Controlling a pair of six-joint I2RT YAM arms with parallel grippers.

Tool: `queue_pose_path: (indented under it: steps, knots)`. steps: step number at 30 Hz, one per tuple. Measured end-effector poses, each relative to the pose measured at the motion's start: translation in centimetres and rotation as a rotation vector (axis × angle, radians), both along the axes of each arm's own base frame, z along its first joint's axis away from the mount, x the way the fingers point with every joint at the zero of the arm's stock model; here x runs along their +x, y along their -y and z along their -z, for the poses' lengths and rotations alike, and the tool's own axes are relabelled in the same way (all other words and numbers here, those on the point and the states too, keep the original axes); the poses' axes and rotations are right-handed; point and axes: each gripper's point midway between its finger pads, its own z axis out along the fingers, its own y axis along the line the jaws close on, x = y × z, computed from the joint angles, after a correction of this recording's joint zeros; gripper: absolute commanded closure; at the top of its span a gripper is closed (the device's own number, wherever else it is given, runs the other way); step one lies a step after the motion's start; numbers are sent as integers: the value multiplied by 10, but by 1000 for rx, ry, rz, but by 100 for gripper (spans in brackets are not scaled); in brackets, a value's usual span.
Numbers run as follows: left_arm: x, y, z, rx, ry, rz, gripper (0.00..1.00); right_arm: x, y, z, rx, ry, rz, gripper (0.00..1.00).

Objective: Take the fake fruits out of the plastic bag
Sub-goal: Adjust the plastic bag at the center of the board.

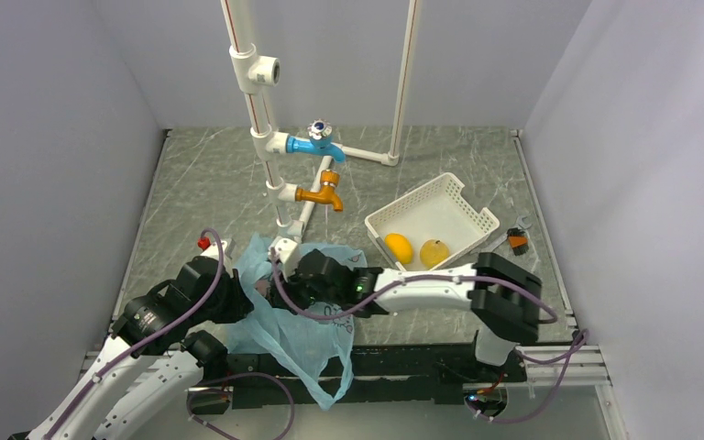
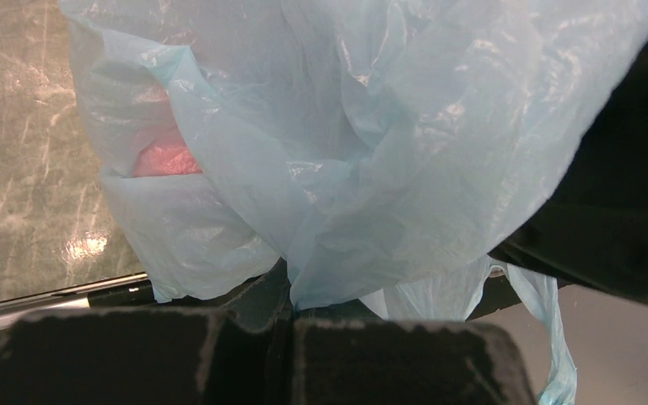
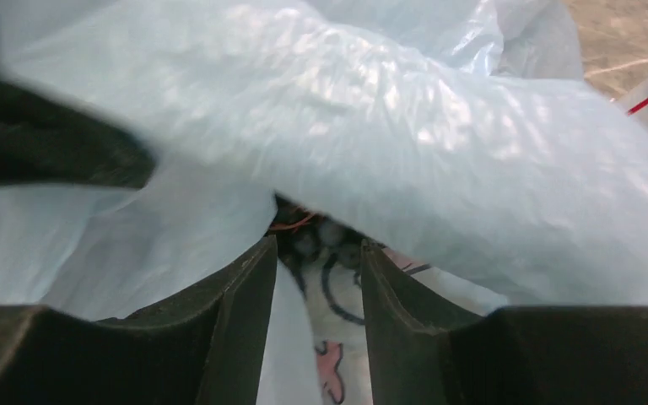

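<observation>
Overhead, the white slotted basket (image 1: 426,213) serves as the reference; it sits at an angle on the grey marbled table (image 1: 202,183), and every position below is given from it.

Inside the basket, side by side, lie the orange-yellow oval fruit (image 1: 399,247) and the pale yellow roundish fruit (image 1: 434,252).

Left of the basket, near but not touching it, the plastic bag (image 1: 298,344) lies crumpled, light blue and translucent. Its lower end reaches over the near edge of the table. Both arms meet at its upper part.

The left gripper (image 2: 291,305) is on the side of the bag away from the basket. Its jaws are pressed together, pinching a gathered fold of the bag's film. Through the film the left wrist view shows the red-orange fruit (image 2: 164,159) as a pinkish patch inside the bag.

The right gripper (image 3: 316,274) is on the side of the bag nearer the basket. Its jaws stand apart with a clear gap, and nothing is seen clamped between the fingers (image 3: 228,321). In the gap lies film bearing the dark printed mark (image 3: 331,291). Just past the fingertips sits a dark beaded cluster (image 3: 316,236), apparently the grape bunch, under a fold of the bag. Whether the fingers touch it cannot be told.

Behind and to the left of the basket, the orange tap (image 1: 321,194) and the blue tap (image 1: 316,142) branch from a white pipe (image 1: 247,69).
</observation>
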Motion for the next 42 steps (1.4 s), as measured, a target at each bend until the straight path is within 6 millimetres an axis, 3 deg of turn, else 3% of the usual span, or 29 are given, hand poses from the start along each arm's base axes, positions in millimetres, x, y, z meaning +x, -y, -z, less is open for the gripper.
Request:
queue_pose_path:
  steps: [4,10,14,24,33,39,42]
  knots:
    - [0,0,0,0,0,0,100,16,-10,25,-105,30,43,56]
    - [0,0,0,0,1,0,100,20,5,73,-252,24,71,48]
    - [0,0,0,-2,2,0,100,14,9,89,-300,13,45,33]
    - [0,0,-1,-3,4,0,100,-35,-8,70,-161,-42,-164,16]
    - [-6,-6,-3,5,-1,-6,100,-44,-22,56,-88,-40,-159,4]
    - [-17,-31,-42,-10,97,-79,100,-46,-37,38,2,-62,-111,3]
    - [-23,-43,-44,3,97,-119,100,-43,-53,30,33,-74,-79,1]
